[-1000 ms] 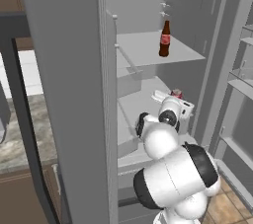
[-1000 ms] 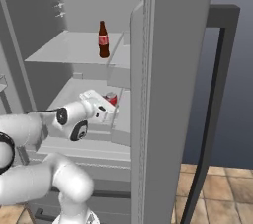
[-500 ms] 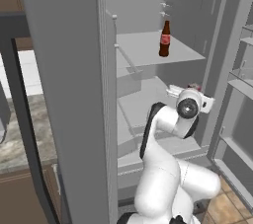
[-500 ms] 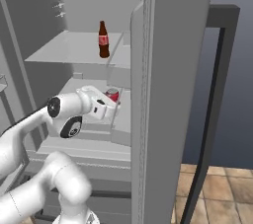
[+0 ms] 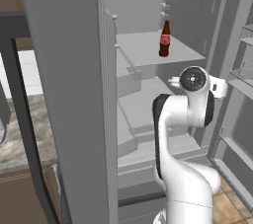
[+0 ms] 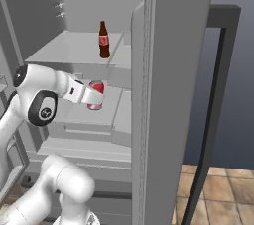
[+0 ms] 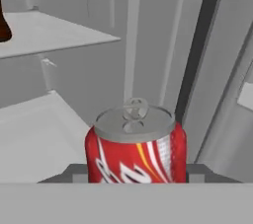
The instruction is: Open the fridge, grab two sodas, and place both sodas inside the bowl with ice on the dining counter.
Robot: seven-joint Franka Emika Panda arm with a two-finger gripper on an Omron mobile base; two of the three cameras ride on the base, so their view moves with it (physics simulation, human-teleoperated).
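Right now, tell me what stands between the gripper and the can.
Nothing: in the hand view the can sits right at the gripper, between its fingers.

White robot arm (image 5: pixel 183 114) has raised its elbow and upper links, now standing tall in front of the open grey fridge (image 6: pixel 149 70) instead of crouched low; wrist joint higher, level with the middle shelf. Gripper (image 6: pixel 94 96) with the short red can with silver top (image 6: pixel 96 94) between its fingers has shifted a little right and nearer along the middle shelf. Jaws narrowed slightly around the can
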